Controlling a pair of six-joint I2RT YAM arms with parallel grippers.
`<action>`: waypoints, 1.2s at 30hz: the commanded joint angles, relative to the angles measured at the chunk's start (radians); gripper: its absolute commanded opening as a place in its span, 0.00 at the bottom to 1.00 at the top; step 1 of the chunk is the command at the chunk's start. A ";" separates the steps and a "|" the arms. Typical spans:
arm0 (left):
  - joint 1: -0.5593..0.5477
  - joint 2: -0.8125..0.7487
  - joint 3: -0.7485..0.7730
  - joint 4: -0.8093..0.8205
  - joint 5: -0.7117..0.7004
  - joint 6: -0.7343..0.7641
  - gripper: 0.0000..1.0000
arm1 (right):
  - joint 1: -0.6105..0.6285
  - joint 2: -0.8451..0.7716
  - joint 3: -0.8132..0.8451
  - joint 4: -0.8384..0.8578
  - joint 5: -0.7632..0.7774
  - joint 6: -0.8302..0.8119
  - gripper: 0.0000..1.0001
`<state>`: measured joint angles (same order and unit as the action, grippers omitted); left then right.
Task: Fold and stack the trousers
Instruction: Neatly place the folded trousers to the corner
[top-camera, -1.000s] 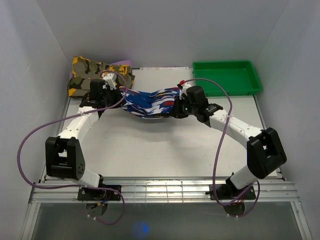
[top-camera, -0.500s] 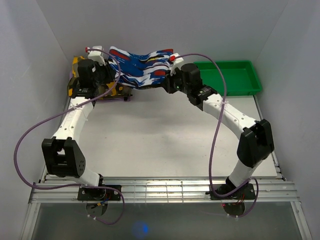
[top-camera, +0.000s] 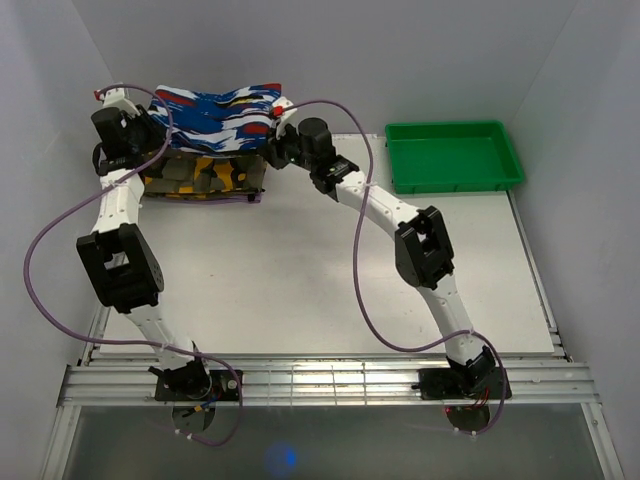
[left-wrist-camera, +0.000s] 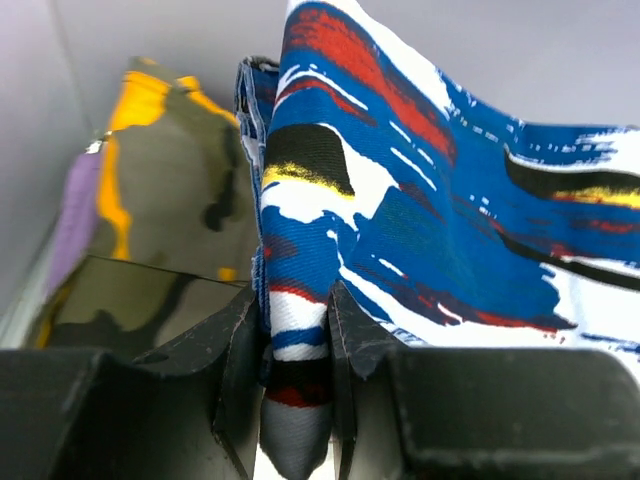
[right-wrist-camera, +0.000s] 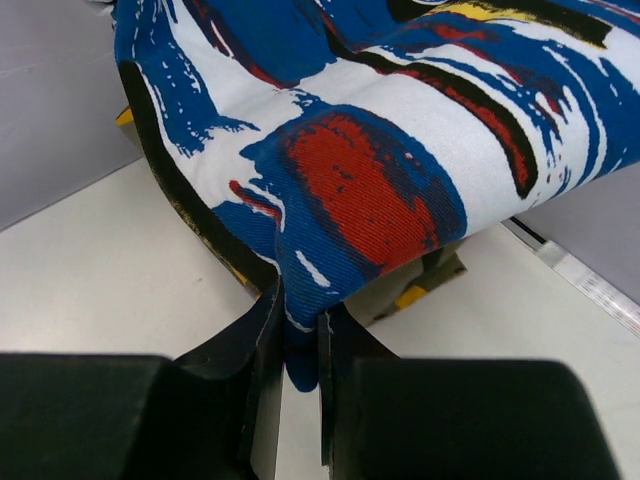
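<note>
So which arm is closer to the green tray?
Right. The right fingers pinch the trousers left of the tray; the left fingers pinch their other end, farther left.

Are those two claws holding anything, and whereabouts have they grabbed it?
Yes, the trousers. The left gripper pinches the cloth's edge at one end, the right gripper at the other, so it hangs between them above the camouflage garment.
</note>
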<state>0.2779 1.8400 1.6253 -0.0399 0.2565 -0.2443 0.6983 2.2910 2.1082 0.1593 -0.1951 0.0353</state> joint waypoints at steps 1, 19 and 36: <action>0.073 -0.006 0.087 0.173 -0.074 0.008 0.00 | 0.004 0.070 0.139 0.133 0.020 -0.008 0.08; 0.196 0.249 0.008 0.304 -0.095 0.005 0.00 | 0.033 0.421 0.273 0.249 0.149 -0.112 0.08; 0.201 0.179 -0.007 0.046 -0.206 -0.015 0.70 | 0.004 0.259 0.104 0.224 0.132 -0.107 0.81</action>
<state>0.4328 2.1181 1.6012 0.0612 0.1894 -0.2775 0.7444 2.6652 2.2269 0.3649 -0.1097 -0.0540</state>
